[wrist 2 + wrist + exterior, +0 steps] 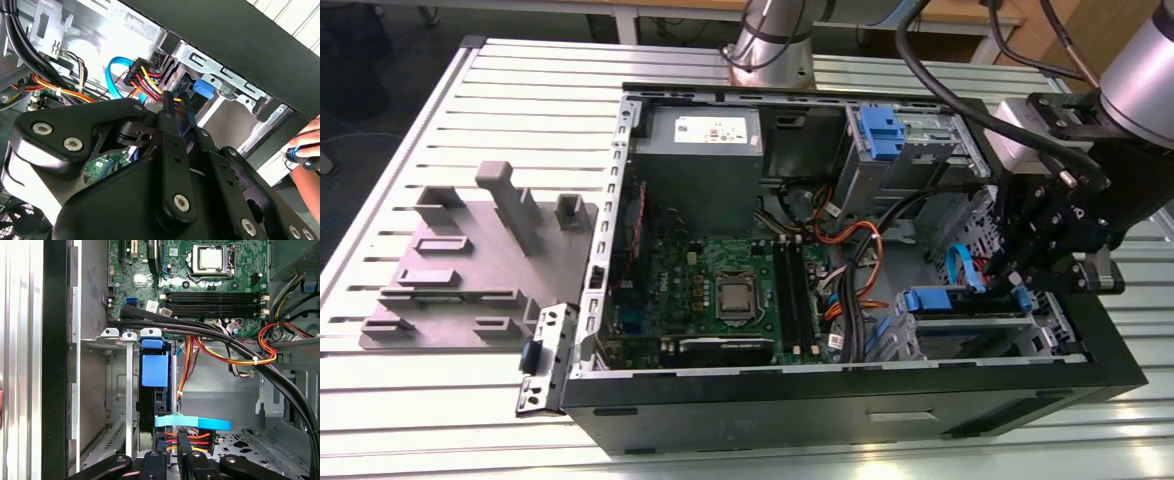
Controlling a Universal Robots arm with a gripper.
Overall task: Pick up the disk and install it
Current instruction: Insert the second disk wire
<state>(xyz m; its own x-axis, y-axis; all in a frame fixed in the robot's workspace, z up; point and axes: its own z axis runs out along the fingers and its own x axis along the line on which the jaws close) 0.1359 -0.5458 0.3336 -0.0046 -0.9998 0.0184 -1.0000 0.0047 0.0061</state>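
The disk (154, 371) stands on edge in the lower drive cage of the open computer case (854, 395). Its bright blue carrier end faces out of the cage and its dark body sits behind, between silver rails. The exterior view shows that blue end (927, 300) at the case's front right corner. My gripper (1003, 288) hangs just right of it, reaching down into the case. In the second wrist view my black fingers (176, 107) sit close together beside the blue carrier tab (202, 87) and the red-yellow power wires (145, 75). The gripper (172, 447) is slightly open, with nothing seen held.
A light blue data cable (192, 423) crosses just above my fingers. Thick black cables (240, 347) and orange wires run over the motherboard (720, 290). A smaller blue clip (881, 130) sits in the upper bay, near the grey power supply (698, 150). A person's hand (305, 150) is outside the case. A grey fixture (467, 260) lies on the table.
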